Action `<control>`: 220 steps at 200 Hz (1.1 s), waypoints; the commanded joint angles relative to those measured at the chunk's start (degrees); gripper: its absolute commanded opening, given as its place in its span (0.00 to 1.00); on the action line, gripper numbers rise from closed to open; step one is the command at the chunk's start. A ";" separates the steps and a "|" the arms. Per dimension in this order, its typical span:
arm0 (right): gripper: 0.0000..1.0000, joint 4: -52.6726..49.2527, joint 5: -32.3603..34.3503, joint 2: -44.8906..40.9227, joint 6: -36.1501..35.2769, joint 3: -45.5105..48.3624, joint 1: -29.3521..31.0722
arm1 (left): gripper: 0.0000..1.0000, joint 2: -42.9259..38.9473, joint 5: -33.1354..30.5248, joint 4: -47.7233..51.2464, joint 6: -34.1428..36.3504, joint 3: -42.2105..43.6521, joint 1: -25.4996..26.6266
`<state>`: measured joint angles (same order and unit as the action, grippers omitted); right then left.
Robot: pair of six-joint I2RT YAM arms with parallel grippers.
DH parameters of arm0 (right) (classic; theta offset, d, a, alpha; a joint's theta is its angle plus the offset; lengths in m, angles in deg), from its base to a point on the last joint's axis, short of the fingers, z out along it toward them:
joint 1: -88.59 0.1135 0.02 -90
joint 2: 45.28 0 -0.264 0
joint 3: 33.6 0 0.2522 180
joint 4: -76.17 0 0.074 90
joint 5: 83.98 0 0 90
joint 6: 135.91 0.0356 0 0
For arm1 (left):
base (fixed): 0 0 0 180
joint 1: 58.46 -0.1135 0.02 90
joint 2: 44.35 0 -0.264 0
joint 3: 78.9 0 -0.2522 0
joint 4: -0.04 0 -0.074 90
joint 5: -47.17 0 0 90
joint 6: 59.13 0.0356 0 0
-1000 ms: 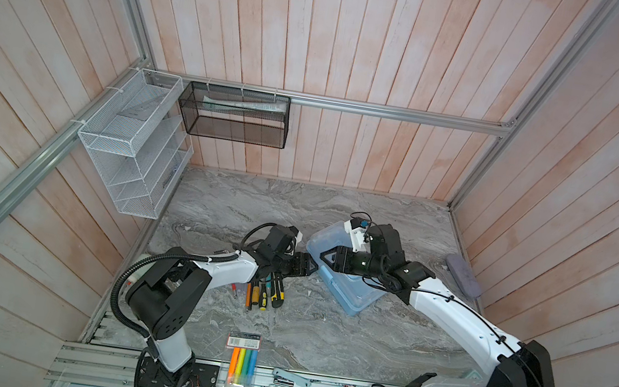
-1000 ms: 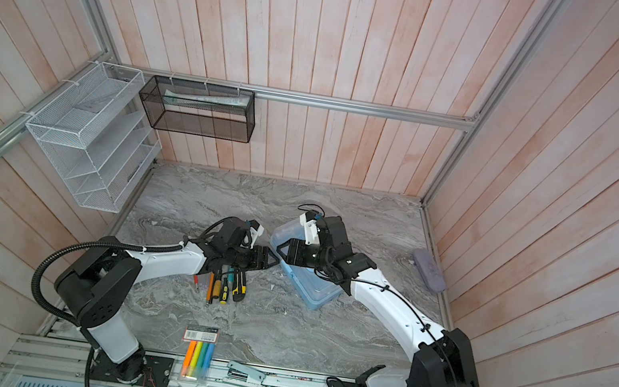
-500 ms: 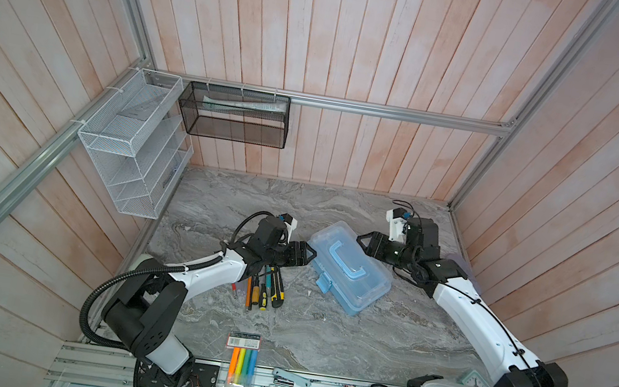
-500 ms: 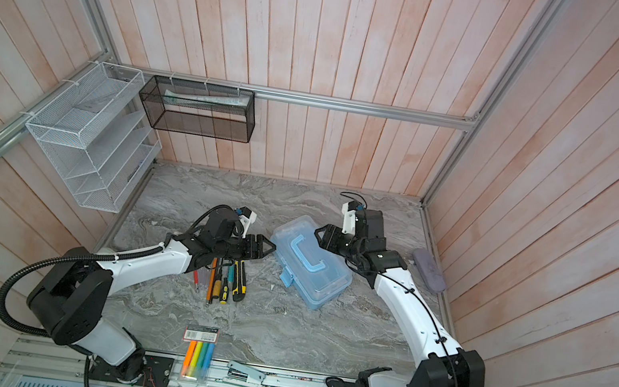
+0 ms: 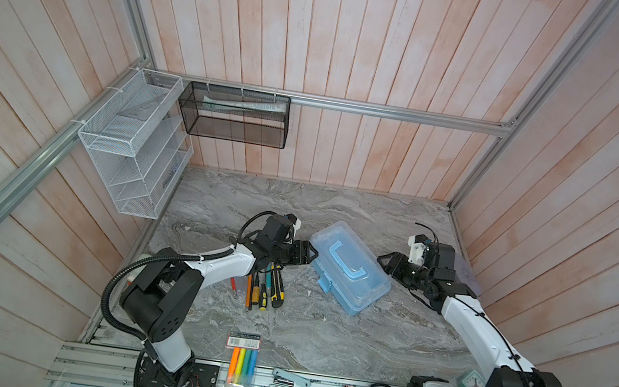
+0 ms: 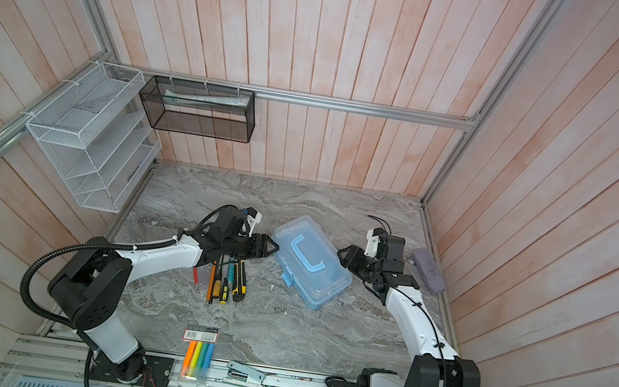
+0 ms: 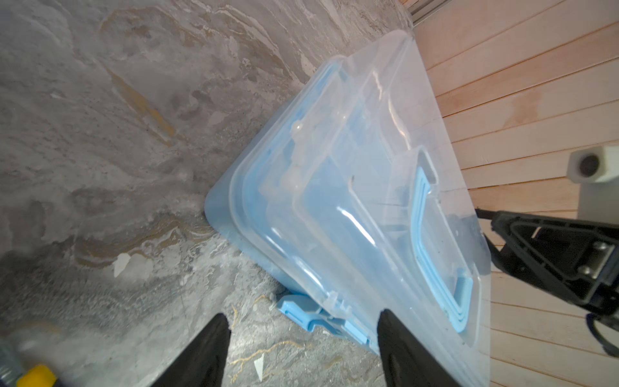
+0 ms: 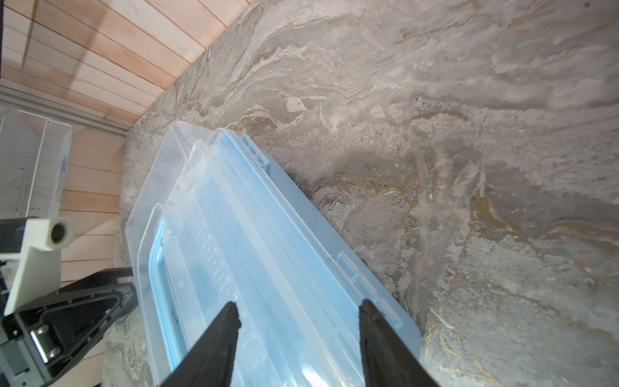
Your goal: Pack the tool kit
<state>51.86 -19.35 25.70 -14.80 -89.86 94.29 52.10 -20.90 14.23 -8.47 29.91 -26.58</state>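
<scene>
Light-blue tool kit (image 5: 348,270) on worktop (image 5: 319,331) | left hand (image 5: 313,253) spread, empty, at its corner | right hand (image 5: 383,262) spread, empty, just beside it

The hand tools (image 5: 261,294) beside the tool kit (image 5: 349,266) are partly hidden under the left arm (image 5: 221,262). Its contents are too hazy to tell.

Both top views look down from high at the front onto the whole table (image 5: 317,343). Wrist cameras sit close, facing the box (image 7: 335,201) from opposite sides.
</scene>
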 commanded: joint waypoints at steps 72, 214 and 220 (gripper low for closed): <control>0.55 4.61 -12.44 -13.99 6.83 6.74 1.52 | 0.72 7.32 3.20 -0.26 1.54 -7.96 -0.98; 0.54 -7.36 -1.01 6.52 -6.82 -16.09 12.95 | 0.77 0.62 1.54 1.97 2.86 -5.33 -1.91; 0.53 -7.07 -1.01 7.20 -7.00 -16.04 13.10 | 0.77 0.59 1.53 1.95 2.86 -5.28 -1.92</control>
<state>46.55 -22.71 30.40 -19.45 -105.07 106.70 53.41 -18.76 15.78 -6.59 23.73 -28.33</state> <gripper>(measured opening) 0.539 0.767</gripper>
